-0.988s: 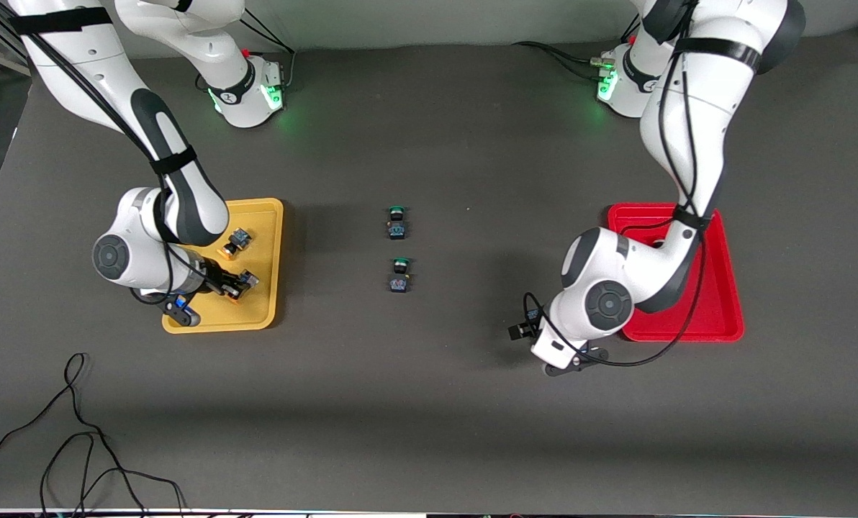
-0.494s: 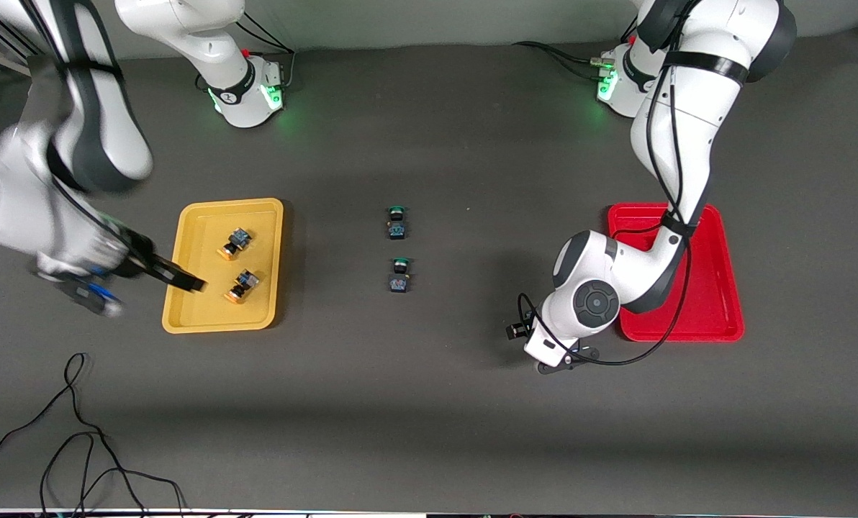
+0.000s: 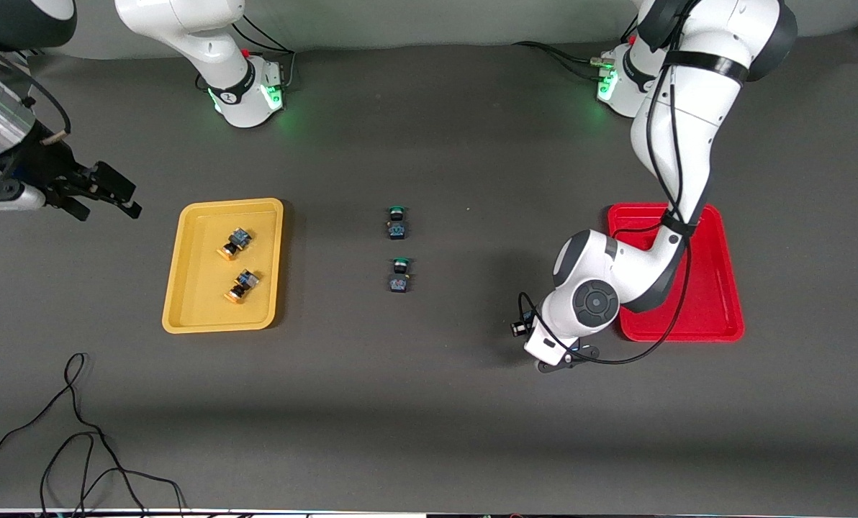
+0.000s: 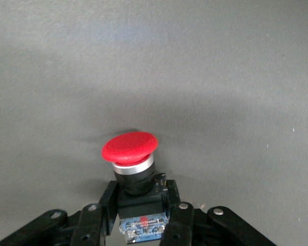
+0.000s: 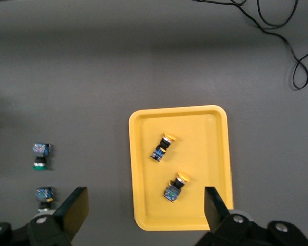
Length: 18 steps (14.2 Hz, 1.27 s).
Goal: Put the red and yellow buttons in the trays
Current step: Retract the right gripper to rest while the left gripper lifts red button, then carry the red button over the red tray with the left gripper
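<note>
Looks like a robotics lab: two white arms (image 3: 659, 144) bolted at a dark matte table (image 3: 429, 403), loose cables (image 3: 76, 432) trailing.

Two orange-capped buttons (image 3: 234, 243) (image 3: 242, 285) lie on their sides in the yellow tray (image 3: 191, 288) near the table's right-arm end, a red-capped button (image 4: 131, 154) lies on its side beside the red tray (image 3: 720, 288).
</note>
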Motion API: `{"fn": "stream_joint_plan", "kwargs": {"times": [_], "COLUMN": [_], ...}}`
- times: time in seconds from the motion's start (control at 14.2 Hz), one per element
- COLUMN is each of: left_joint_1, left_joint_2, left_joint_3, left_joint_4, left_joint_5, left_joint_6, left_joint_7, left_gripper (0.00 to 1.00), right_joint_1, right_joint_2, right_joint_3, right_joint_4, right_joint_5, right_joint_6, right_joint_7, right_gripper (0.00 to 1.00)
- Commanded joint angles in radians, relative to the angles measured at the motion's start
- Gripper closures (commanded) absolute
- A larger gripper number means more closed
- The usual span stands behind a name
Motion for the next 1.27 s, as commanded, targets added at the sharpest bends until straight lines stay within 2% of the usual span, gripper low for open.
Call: {"fn": "stream_joint_plan", "kwargs": {"times": [0.0,0.14,0.28,0.42,0.64,0.85,0.99,1.2], "left_joint_1": [-0.006,0.003,0.032,0.101,0.233,0.35,0.391,0.41], "left_joint_2": [-0.133,-0.236,-0.34,-0.472,-0.608,-0.623,-0.623,-0.605], "left_joint_3": [0.005,0.007,0.013,0.015,0.015,0.016,0.016,0.016], "left_joint_4": [0.014,0.011,-0.02,-0.131,-0.316,-0.443,-0.573,-0.739], "left_joint_5": [-0.003,-0.001,0.005,0.005,0.011,0.034,0.08,0.08], "left_joint_6": [-0.224,-0.416,-0.561,-0.586,-0.509,-0.367,-0.183,0.07], "left_joint_7": [-0.037,-0.025,0.03,0.156,0.367,0.559,0.584,0.586], "left_gripper": [1.0,1.0,1.0,1.0,1.0,1.0,1.0,1.0], "right_joint_1": [-0.018,-0.057,-0.065,-0.062,-0.058,-0.058,-0.058,-0.058], "right_joint_2": [-0.005,-0.008,-0.008,0.001,0.01,0.007,0.007,0.01], "right_joint_3": [0.032,0.085,0.087,0.069,0.068,0.064,0.056,0.058], "right_joint_4": [0.047,0.053,0.056,0.061,0.09,0.116,0.144,0.177], "right_joint_5": [-0.028,-0.072,-0.075,-0.063,-0.06,-0.029,-0.008,-0.008], "right_joint_6": [-0.084,-0.11,-0.112,-0.112,-0.139,-0.196,-0.199,-0.265], "right_joint_7": [-0.044,-0.053,-0.075,-0.086,-0.084,-0.086,-0.086,-0.081], "right_gripper": [0.0,0.0,0.0,0.0,0.0,0.0,0.0,0.0]}}
